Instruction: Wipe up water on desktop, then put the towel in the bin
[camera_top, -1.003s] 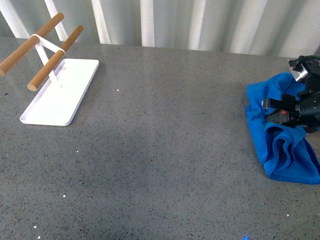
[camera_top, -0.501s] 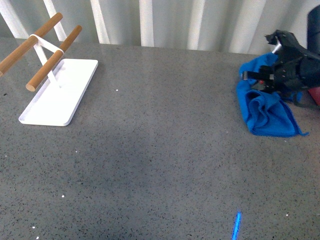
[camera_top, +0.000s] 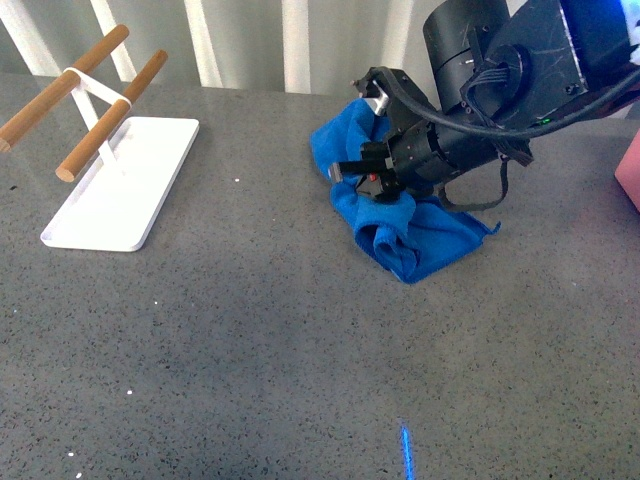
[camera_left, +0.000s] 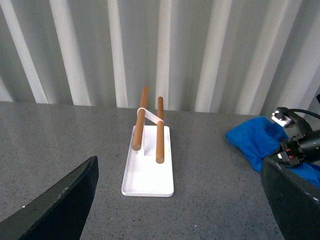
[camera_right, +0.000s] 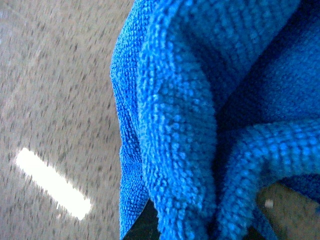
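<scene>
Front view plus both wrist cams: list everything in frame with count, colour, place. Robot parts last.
dark grey speckled stone-like desktop: one, grey, spans the whole scene
bright blue fluffy ribbed towel: one, blue, bunched on the desktop, right of centre
white rectangular tray: one, white, far left on the desktop
round wooden rods: two, brown, on a white stand above the tray
salmon-pink flat-sided bin: one, pink, only a corner at the right edge
pale ribbed wall: one, white-grey, behind the desktop
right gripper: one, black, jaws shut on the towel
left gripper: one, dark, jaws open, facing the tray
</scene>
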